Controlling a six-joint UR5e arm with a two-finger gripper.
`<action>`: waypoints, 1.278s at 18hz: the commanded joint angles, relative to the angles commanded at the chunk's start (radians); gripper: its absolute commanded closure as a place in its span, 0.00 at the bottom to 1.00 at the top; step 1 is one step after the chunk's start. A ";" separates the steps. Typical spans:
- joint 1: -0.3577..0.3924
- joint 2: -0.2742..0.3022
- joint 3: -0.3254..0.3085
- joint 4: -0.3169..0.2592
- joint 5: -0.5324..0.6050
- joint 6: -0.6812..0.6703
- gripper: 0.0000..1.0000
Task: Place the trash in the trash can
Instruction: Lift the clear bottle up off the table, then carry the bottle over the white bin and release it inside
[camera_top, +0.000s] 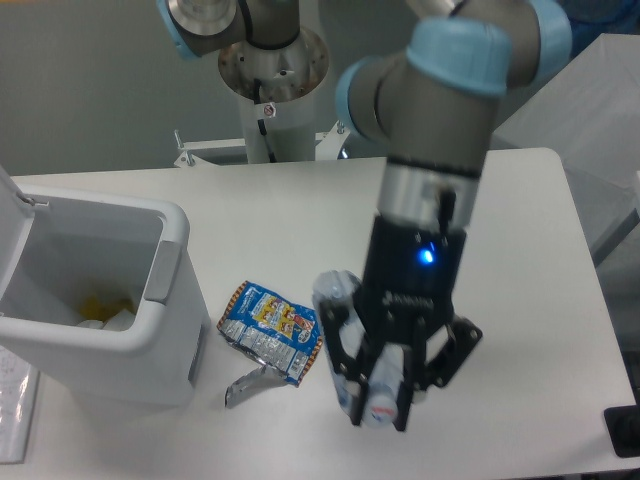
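Tool (392, 385) grips the crushed bottle (345, 335) beside the open trash can (165, 330), which holds yellow scraps (100, 303).

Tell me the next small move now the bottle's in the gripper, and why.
Probably carry it left toward the trash can. The gripper is shut on the crushed bottle and looks clear of the table, while the bin's lid stands open. The blue snack bag lies between them, so stay high enough to pass over it.
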 joint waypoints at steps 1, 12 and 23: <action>-0.012 0.024 -0.002 0.005 -0.003 0.000 0.67; -0.175 0.210 -0.144 0.005 0.000 0.000 0.67; -0.310 0.180 -0.189 0.034 0.003 0.054 0.67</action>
